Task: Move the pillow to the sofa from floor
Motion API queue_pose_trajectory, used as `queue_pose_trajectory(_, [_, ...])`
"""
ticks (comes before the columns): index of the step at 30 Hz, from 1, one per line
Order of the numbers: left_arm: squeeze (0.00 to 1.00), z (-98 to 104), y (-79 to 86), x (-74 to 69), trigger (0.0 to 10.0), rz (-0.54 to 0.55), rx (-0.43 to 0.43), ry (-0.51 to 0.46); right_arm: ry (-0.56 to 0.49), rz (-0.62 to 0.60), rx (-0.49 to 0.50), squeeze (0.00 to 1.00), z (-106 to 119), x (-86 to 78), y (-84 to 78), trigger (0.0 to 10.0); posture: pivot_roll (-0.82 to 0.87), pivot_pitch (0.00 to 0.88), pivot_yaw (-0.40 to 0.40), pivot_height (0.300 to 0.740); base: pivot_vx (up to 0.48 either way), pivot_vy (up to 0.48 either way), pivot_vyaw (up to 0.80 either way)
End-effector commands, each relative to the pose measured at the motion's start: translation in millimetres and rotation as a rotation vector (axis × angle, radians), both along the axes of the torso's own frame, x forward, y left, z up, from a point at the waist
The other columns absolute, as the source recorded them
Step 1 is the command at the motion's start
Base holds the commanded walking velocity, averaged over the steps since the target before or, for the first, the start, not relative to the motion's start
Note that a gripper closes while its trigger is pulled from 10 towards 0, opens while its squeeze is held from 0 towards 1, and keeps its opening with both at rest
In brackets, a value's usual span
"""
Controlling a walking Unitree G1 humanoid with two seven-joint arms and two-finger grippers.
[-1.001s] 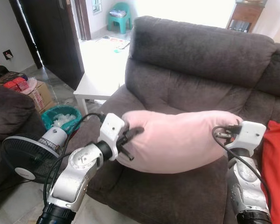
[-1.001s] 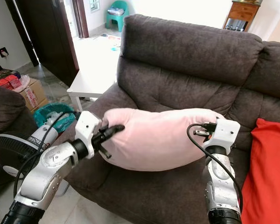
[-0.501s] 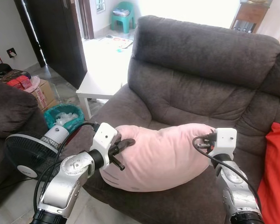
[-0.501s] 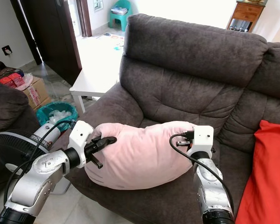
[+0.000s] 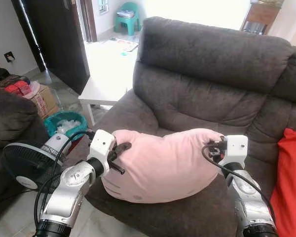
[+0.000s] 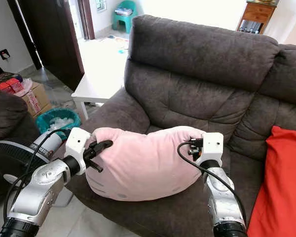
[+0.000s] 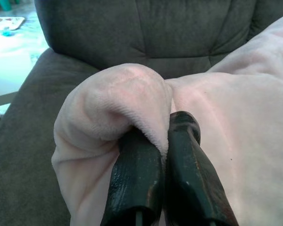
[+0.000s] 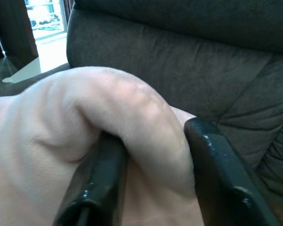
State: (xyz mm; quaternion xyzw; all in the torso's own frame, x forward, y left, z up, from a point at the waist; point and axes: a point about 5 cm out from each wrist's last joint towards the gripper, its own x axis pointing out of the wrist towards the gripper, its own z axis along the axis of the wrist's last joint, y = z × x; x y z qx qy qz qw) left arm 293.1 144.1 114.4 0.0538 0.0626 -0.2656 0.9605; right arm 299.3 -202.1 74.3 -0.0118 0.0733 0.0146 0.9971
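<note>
A pale pink pillow (image 5: 160, 165) is held low over the front of the dark grey sofa (image 5: 212, 74) seat, its underside still above the seat. My left gripper (image 5: 119, 148) is shut on the pillow's left corner; in the left wrist view the black fingers (image 7: 134, 186) pinch a fold of pink fabric (image 7: 122, 94). My right gripper (image 5: 213, 148) is shut on the pillow's right end, where the fingers (image 8: 217, 165) squeeze a thick bulge of the pillow (image 8: 108, 108).
A red cushion (image 5: 291, 182) lies on the sofa's right. A black fan (image 5: 24, 165) stands by my left arm. Behind it are a green bin (image 5: 64, 123), a cardboard box (image 5: 42, 101) and a small white table (image 5: 106, 86). Another dark sofa arm (image 5: 10, 118) is at far left.
The pillow has come down from mid-air toward the seat's front edge and shifted a little left. Both arms lowered with it and keep their hold.
</note>
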Motion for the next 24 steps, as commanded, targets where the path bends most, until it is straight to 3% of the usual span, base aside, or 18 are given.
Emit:
queue_pose_trajectory(1, [0.0, 3.2, 3.4, 5.8, 10.0, 0.038, 0.01, -0.037, -0.051, 0.016, 0.002, 1.0, 10.9, 4.8, 2.7, 10.0, 0.11, 0.02, -0.078, 0.74, 0.0, 0.0, 0.0])
queue_pose_trajectory(12, [0.0, -7.5, 16.6, 12.1, 10.0, 0.154, 0.044, -0.055, -0.137, -0.032, 0.002, 1.0, 24.7, 7.3, -6.7, 10.0, 0.1, 0.025, -0.08, 0.74, 0.0, 0.0, 0.0])
queue_pose_trajectory(14, [0.0, -11.6, 29.9, 17.6, 10.0, 0.294, 0.053, -0.076, -0.135, -0.078, -0.013, 0.98, 24.0, 7.4, -11.6, 10.0, 0.1, 0.025, -0.081, 0.74, 0.0, 0.0, 0.0])
queue_pose_trajectory(15, [0.0, -12.8, 38.6, 19.8, 10.0, 0.375, 0.036, -0.082, -0.129, -0.094, -0.016, 0.0, 22.1, 6.9, -13.7, 10.0, 0.1, 0.028, -0.082, 0.74, 0.0, 0.0, 0.0])
queue_pose_trajectory(19, [0.0, -18.8, 75.9, 19.1, 10.0, 0.678, -0.023, -0.074, -0.105, -0.139, -0.023, 0.0, 11.7, 0.8, -22.1, 10.0, 0.1, 0.028, -0.083, 0.74, 0.0, 0.0, 0.0])
queue_pose_trajectory(24, [0.0, -32.8, 88.1, 6.8, 10.0, 0.823, -0.048, -0.05, -0.02, -0.162, -0.035, 0.0, -14.0, -12.6, -26.9, 10.0, 0.1, 0.026, -0.083, 0.74, 0.0, 0.0, 0.0])
